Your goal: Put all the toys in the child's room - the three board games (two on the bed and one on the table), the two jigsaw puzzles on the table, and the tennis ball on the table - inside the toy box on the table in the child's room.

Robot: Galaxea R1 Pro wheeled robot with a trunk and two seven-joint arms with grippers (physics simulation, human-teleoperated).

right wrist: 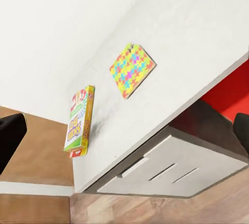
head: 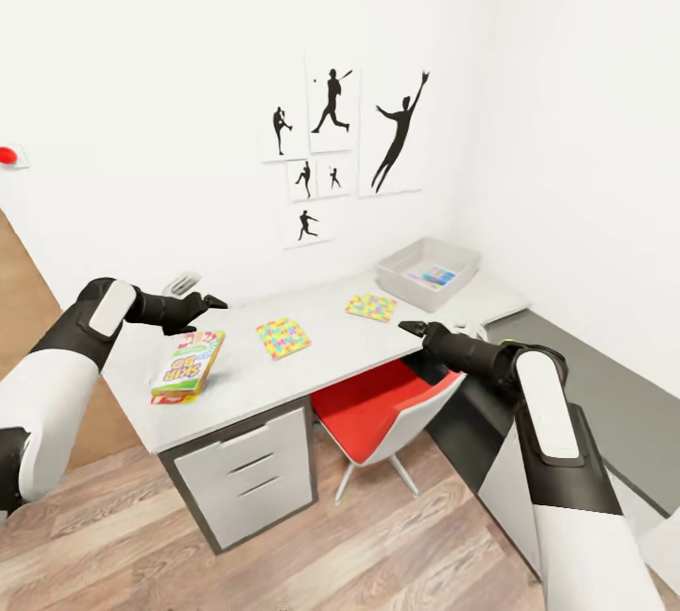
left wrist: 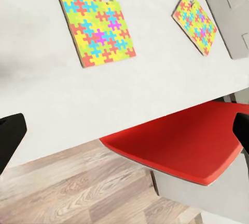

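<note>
**At the desk: both arms raised, toys on the pale top**

On either side of the head view, the two arms reach toward the table (head: 312, 361). The left gripper (head: 201, 305) hovers above the far left part of the desk top, just over a green-edged board game (head: 188, 364); its fingers, seen at the edges of the left wrist view, stand wide apart and grasp nothing. The right gripper (head: 412, 328) hangs at the table's front edge, above a red chair (head: 378, 408); its jaws are likewise spread and empty.

The table has a pale grey-white top with a drawer unit (head: 253, 469) beneath, joined at 3 o'clock to a lower dark grey section (head: 604, 408). White walls enclose the corner; six black baseball-player silhouette pictures (head: 340, 148) hang at 12 o'clock. The floor is wood plank.

Counts: one board game on the table top, lying flat at 9 o'clock; two jigsaw puzzles, the nearer puzzle (head: 282, 338) at centre and the farther puzzle (head: 370, 307) towards 1 o'clock, well apart, both lying flat; one toy box (head: 427, 272) at 2 o'clock against the wall, holding a colourful flat item whose kind cannot be told.
</note>
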